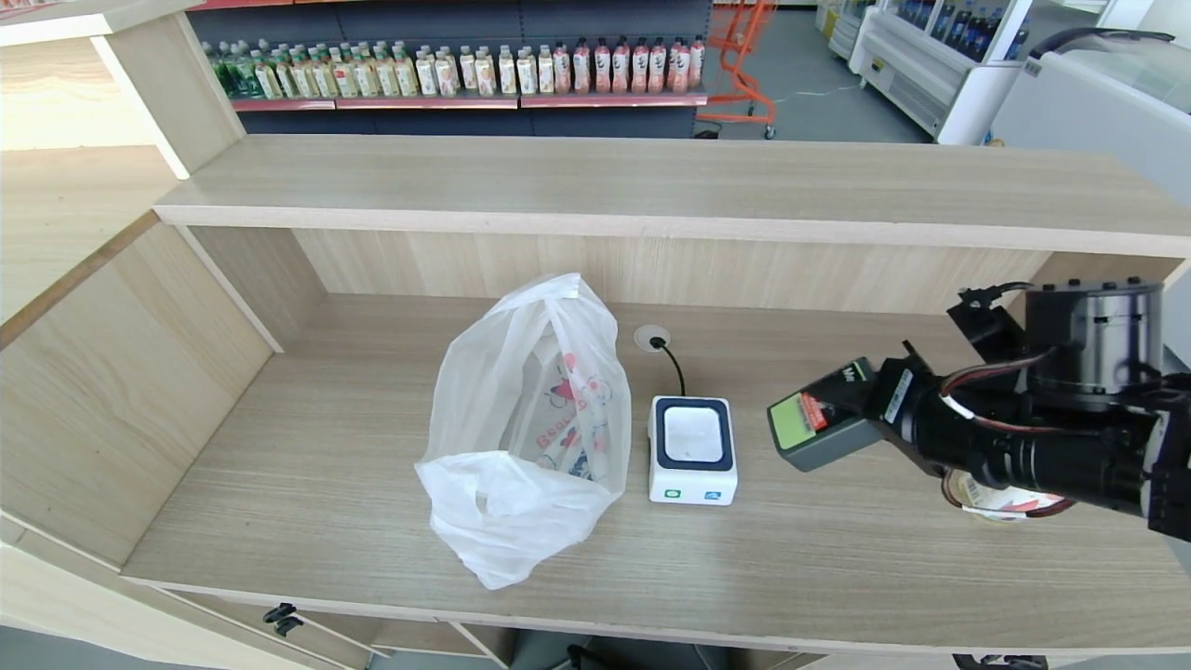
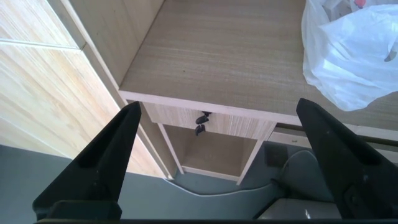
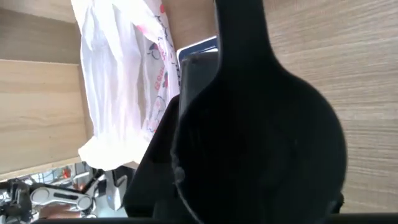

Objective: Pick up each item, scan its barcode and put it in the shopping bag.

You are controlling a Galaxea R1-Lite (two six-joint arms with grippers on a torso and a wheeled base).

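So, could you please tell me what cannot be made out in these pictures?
Round item: head view, mostly hidden behind the right arm.
Shopping bag contents: head view, veiled by crumpled plastic.
Scanner: right wrist view, largely covered by a dark shape.

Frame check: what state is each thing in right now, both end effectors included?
Bag: standing on the counter, no goods visible inside.
Scanner: face up, cable plugged in.
Box: held off the counter, to the right of the scanner.
Right end effector: shut on the box.
Left end effector: open, empty.
Tub: on the counter, partly hidden.
Drawer: shut.
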